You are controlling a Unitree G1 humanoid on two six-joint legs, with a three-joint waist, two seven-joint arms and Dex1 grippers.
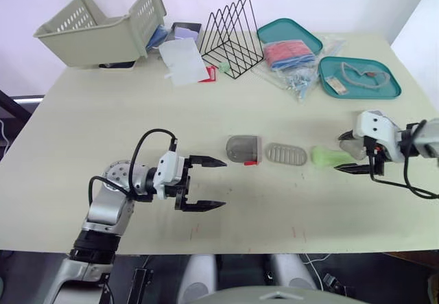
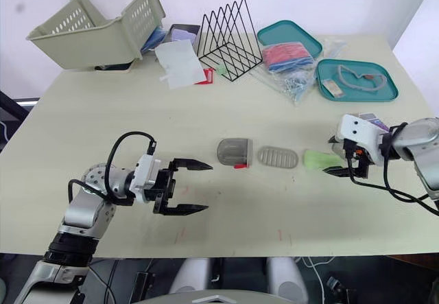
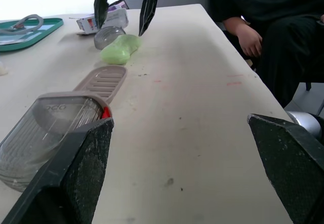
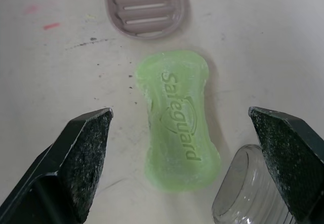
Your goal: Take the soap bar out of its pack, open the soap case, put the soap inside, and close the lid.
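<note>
Just under wide-spread right claw point(image 4: 179, 114): soap bar point(image 4: 177, 133), flat on table point(image 4: 263, 32).

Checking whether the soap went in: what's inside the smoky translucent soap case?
The smoky translucent soap case looks empty through its walls; the green soap bar lies on the table at the open right gripper. Its underside is hidden.

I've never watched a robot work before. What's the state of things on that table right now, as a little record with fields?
soap bar: green, unwrapped, lying on the table
soap case: grey domed piece and ribbed tray lie side by side; soap in neither
right gripper: open, fingers either side of the soap bar, not closed on it
left gripper: open, short of the domed piece, holding nothing
</note>
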